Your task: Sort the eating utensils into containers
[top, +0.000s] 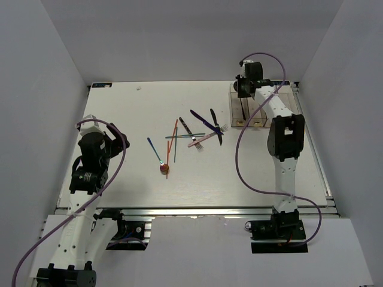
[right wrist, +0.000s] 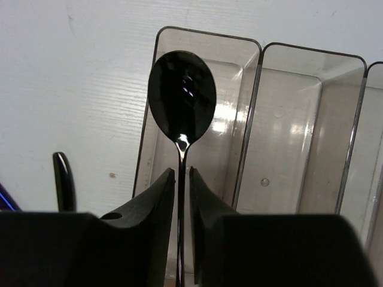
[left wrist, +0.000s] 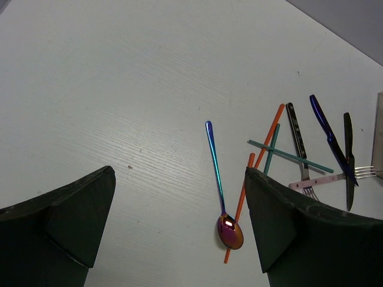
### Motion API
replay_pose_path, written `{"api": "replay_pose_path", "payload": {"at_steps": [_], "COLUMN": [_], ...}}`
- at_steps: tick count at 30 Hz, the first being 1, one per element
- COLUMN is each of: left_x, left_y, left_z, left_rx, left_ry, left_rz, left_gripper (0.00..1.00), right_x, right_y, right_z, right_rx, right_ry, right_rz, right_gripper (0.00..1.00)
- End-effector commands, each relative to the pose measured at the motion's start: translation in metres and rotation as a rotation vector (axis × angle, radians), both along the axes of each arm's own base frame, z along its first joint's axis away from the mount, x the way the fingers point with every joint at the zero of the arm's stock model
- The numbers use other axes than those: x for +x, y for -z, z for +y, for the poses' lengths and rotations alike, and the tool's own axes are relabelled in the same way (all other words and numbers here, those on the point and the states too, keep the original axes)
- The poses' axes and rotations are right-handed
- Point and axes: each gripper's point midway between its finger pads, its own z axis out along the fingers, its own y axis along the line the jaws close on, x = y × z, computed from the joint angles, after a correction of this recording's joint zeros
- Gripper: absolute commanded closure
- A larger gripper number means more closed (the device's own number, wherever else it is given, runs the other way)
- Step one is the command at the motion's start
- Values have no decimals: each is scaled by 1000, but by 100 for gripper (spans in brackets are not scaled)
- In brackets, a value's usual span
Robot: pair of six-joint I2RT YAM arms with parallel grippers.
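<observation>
Right gripper (right wrist: pixel 182 174) pinches black spoon (right wrist: pixel 182 95) by thin handle, glossy oval bowl over clear bin (right wrist: pixel 230 89); left gripper (left wrist: pixel 179 173) wide apart.

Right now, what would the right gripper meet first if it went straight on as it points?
Likely the floor of the end bin: the right gripper holds the black spoon bowl-first over it, though depth is unclear.

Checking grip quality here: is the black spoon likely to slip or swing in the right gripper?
Probably stiff: the black spoon projects straight from the right gripper. Its glossy surface looks slippery, and the fingers pinch only the thin handle, so it could pivot.
</observation>
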Motion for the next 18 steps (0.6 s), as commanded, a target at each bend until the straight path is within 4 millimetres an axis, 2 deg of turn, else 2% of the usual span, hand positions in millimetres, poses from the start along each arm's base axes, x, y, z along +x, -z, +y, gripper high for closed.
{"api": "replay_pose_path", "payload": {"at_steps": [1, 3, 4, 5, 8, 11, 12, 14, 15, 16, 17, 18], "left_x": [1, 2, 2, 2, 3, 3, 4, 5, 6, 6, 7, 6], "left_y": [0, 2, 2, 2, 4, 3, 5, 7, 9, 10, 11, 12], "left_z": [-4, -4, -4, -5, -5, -5, -5, -5, -5, -5, -5, -5], "left_rx": [-1, -2, 0, -1, -1, -1, 0, 1, 2, 2, 1, 2], "left_ry": [22, 25, 25, 28, 28, 27, 25, 25, 25, 25, 27, 28], "left_rz": [-3, 3, 5, 6, 11, 9, 14, 26, 35, 38, 43, 45], "left_gripper": [2, 2, 2, 2, 2, 2, 2, 2, 2, 2, 2, 2], "right_x": [15, 16, 16, 17, 14, 2, -9, -25, -39, -47, -50, -58], "right_y": [-43, -44, -47, -54, -67, -92, -103, -113, -118, -127, -120, -128], "right_z": [-1, -1, -1, 0, -2, 4, 6, 23, 37, 36, 39, 43], "right_rx": [21, 28, 31, 36, 46, 101, 119, 135, 126, 108, 99, 116], "right_ry": [18, 22, 22, 26, 41, 58, 63, 46, 17, 34, 32, 31], "right_rz": [-108, -110, -114, -127, -134, -143, -148, -165, -189, -211, -193, -197], "right_gripper": [76, 57, 38, 11, 11, 11, 11, 11, 11, 11, 11, 11]}}
